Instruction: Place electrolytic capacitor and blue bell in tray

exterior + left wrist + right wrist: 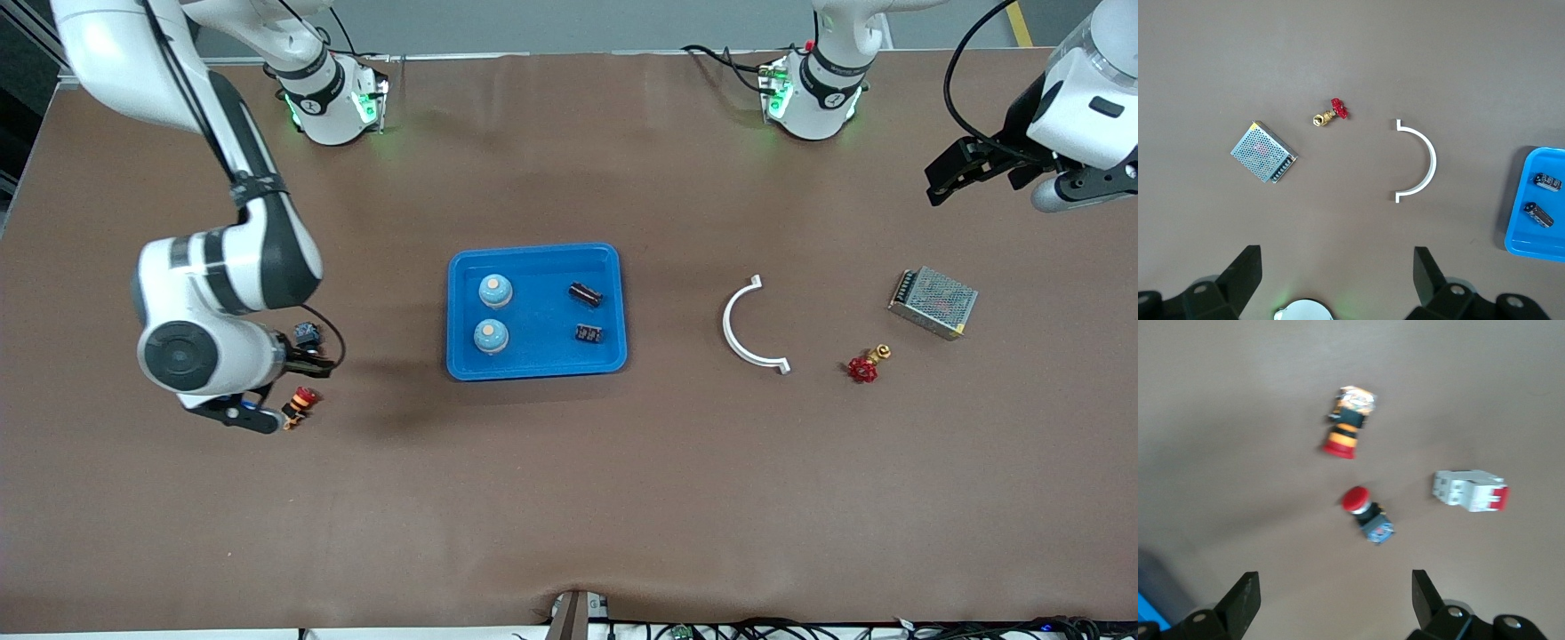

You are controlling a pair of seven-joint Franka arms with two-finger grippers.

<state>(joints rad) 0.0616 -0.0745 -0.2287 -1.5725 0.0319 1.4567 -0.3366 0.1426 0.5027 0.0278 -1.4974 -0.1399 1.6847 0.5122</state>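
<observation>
The bright-blue tray (533, 364) lies mid-table. In it are two blue bells (495, 290) (491, 336) toward the right arm's end and two black electrolytic capacitors (585, 293) (589, 333) toward the left arm's end. The left wrist view shows the tray's edge (1518, 243) and both capacitors (1546, 181) (1540, 215). My left gripper (942, 178) (1337, 273) is open and empty, high over the table's left-arm end. My right gripper (244, 414) (1335, 597) is open and empty, over small parts at the right arm's end.
A white curved bracket (747, 324), a red-handled brass valve (864, 366) and a mesh-covered metal box (933, 302) lie toward the left arm's end. Under the right gripper are an orange-and-red push button (1348, 427), a red push button (1368, 513) and a white breaker (1470, 490).
</observation>
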